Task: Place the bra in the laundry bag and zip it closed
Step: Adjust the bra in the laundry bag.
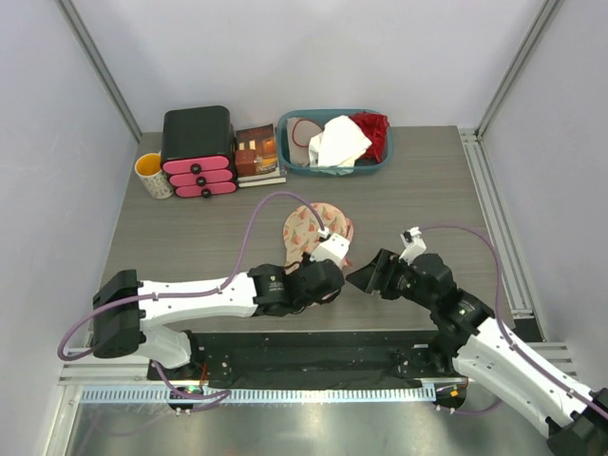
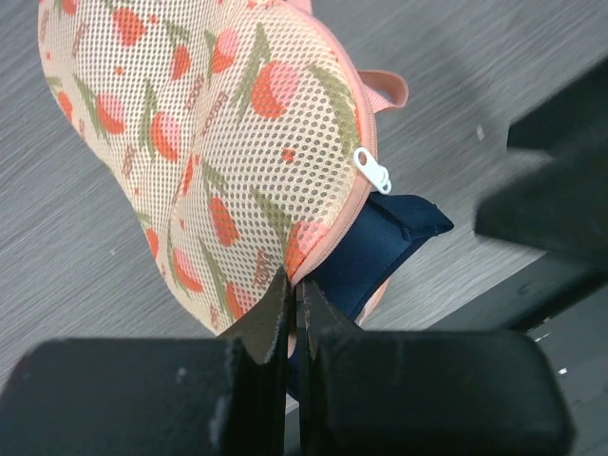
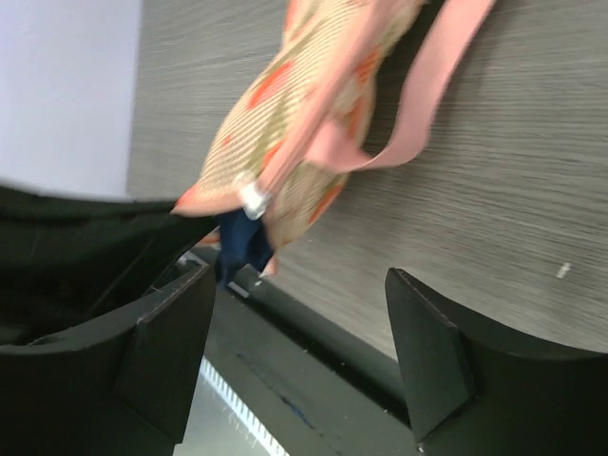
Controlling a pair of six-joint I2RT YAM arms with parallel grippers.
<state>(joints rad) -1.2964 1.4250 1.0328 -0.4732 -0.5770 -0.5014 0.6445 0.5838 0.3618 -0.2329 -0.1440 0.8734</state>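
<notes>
- Rim of the bag (image 2: 218, 142) is pinched by the left hand (image 2: 294, 293); the right hand (image 3: 299, 351) is held wide, empty.
- Closing may be jammed where the zipper (image 2: 372, 169) is met by the protruding bra (image 2: 385, 249).

On the grey wood-grain table (image 1: 427, 199), the pale pink floral mesh laundry bag (image 1: 309, 228) lies centrally, toward the near edge. The dark navy padded bra (image 2: 380, 247) is in it, one corner sticking out at its near end. The left gripper (image 2: 294, 304) is at that end, and the right gripper (image 1: 366, 275) is to the bag's right. Along the far edge, left to right, stand a patterned cup (image 1: 152, 176), a black drawer unit (image 1: 197, 142), a stack of brown books (image 1: 256, 152) and a teal plastic basket (image 1: 380, 166) holding a white cloth (image 1: 337, 142) and a red garment (image 1: 373, 128).
</notes>
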